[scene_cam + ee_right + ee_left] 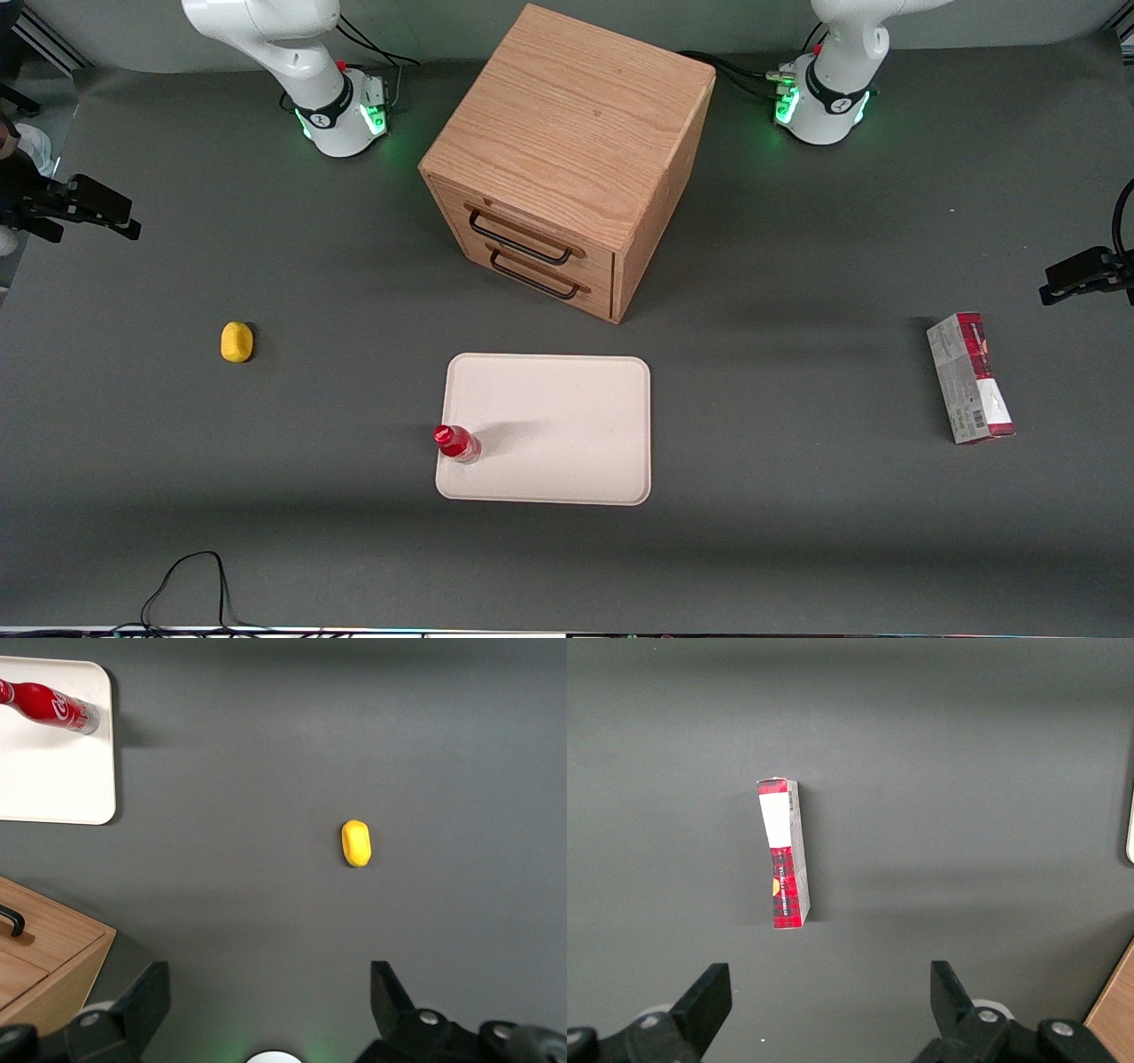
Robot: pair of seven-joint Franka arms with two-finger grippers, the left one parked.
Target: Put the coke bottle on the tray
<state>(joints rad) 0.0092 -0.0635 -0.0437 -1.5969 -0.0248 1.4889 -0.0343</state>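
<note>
The coke bottle [457, 443] stands on the tray [567, 425]; only the wrist view shows the tool [266, 1010], fingers apart, high above the worktop [354, 744].

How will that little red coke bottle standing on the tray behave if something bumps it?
The coke bottle stands upright at the tray's edge; slim and tall, it would probably tip easily. Being round, it might then roll off the low rim. The gripper is open, high above the table near the yellow lump.

Red coke bottle [457, 442] with white script, cream tray [567, 416], black gripper [270, 1005], seemingly plain yellow lump [236, 342]
</note>
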